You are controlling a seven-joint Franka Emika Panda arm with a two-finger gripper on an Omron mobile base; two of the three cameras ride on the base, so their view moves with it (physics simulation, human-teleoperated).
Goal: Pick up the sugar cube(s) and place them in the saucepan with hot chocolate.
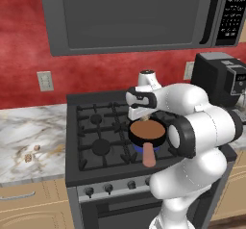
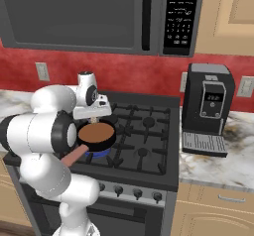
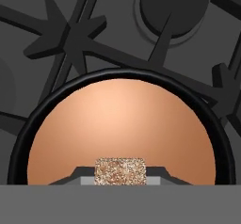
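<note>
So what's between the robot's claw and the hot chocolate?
A speckled sugar cube, clamped in the gripper right above the saucepan; the hand view shows it.

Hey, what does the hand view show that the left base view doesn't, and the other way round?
Hand view alone: a close-up of the speckled sugar cube held in the tool, right over the hot chocolate. Left base view alone: two more sugar cubes on the marble counter left of the stove, plus the pan's handle. Both share: the black saucepan on the stove grates.

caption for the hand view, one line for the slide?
Gripper holding a speckled sugar cube directly above the hot chocolate in the black saucepan on the stove grate.
</note>
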